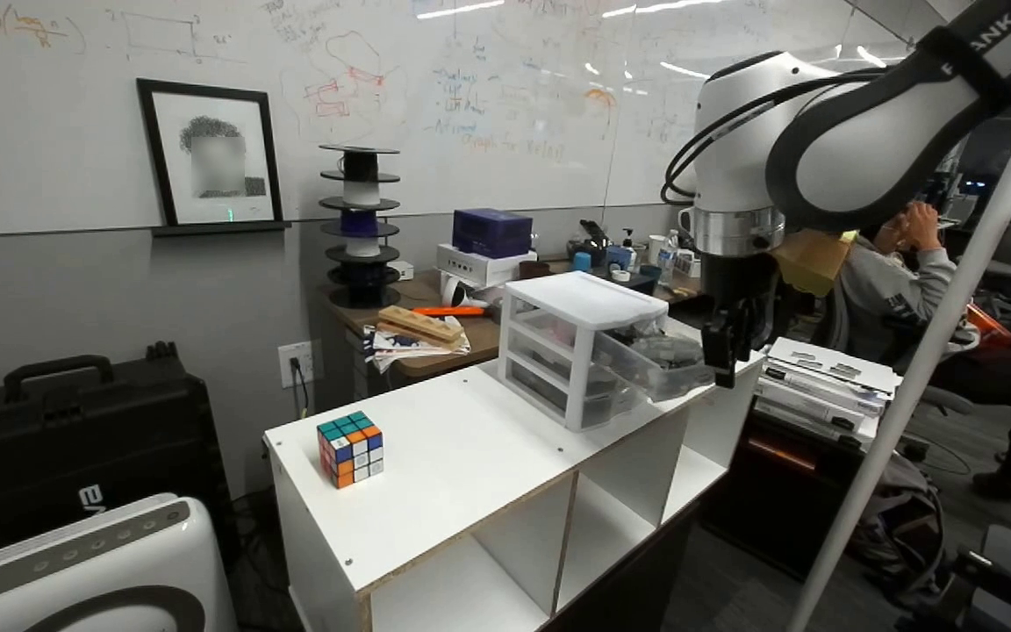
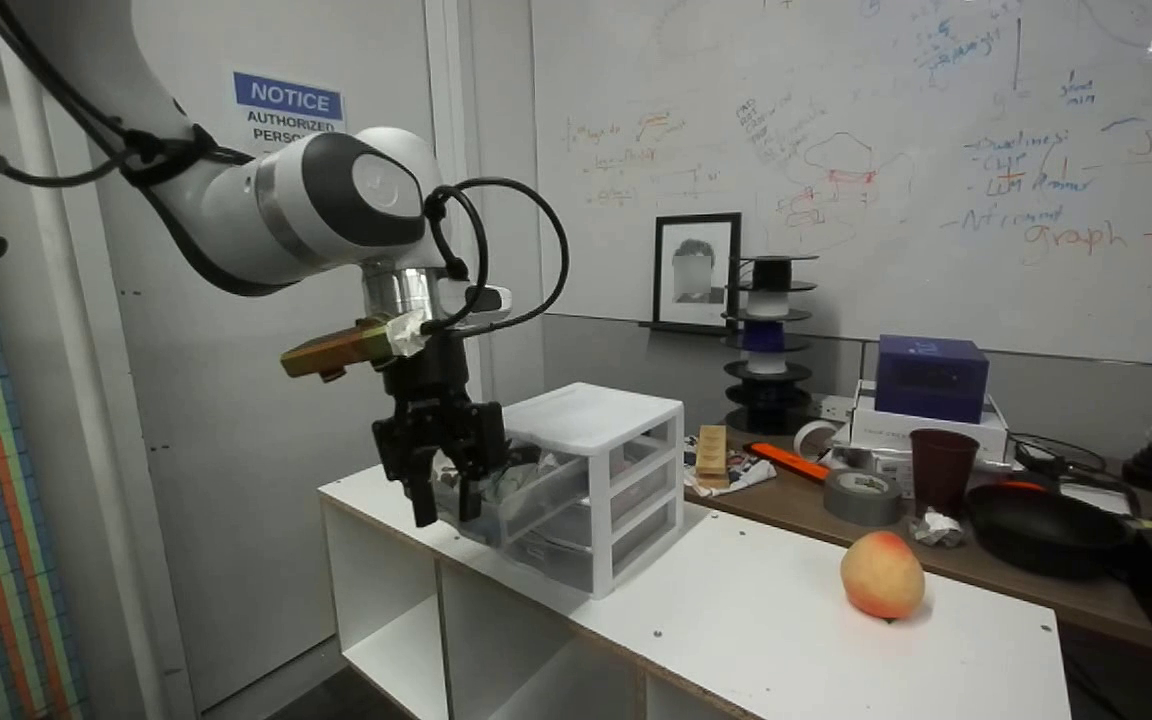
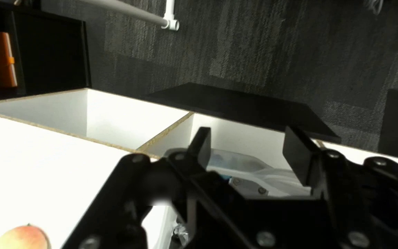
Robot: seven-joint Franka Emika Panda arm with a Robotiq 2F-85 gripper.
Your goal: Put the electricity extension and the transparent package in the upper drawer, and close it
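The white drawer unit (image 1: 589, 298) stands on a white shelf top and also shows in an exterior view (image 2: 586, 420). Its upper drawer (image 1: 624, 367) is pulled out and holds a jumble of dark and clear items; its side wall shows in an exterior view (image 2: 541, 500). My gripper (image 2: 446, 510) is open and empty, pointing down by the drawer's outer end (image 1: 734, 355). In the wrist view the drawer's translucent front edge (image 3: 233, 160) shows between the open fingers (image 3: 244, 141). A grey piece with two round screws (image 3: 249, 186) lies inside. I cannot identify the electricity extension or transparent package.
A puzzle cube (image 1: 350, 449) sits on the shelf top in an exterior view. A peach-like fruit (image 2: 883, 575) shows there in an exterior view and in the wrist view (image 3: 21, 238). A cluttered desk (image 2: 966, 550) stands behind. A pale pole (image 1: 927, 360) stands near the arm.
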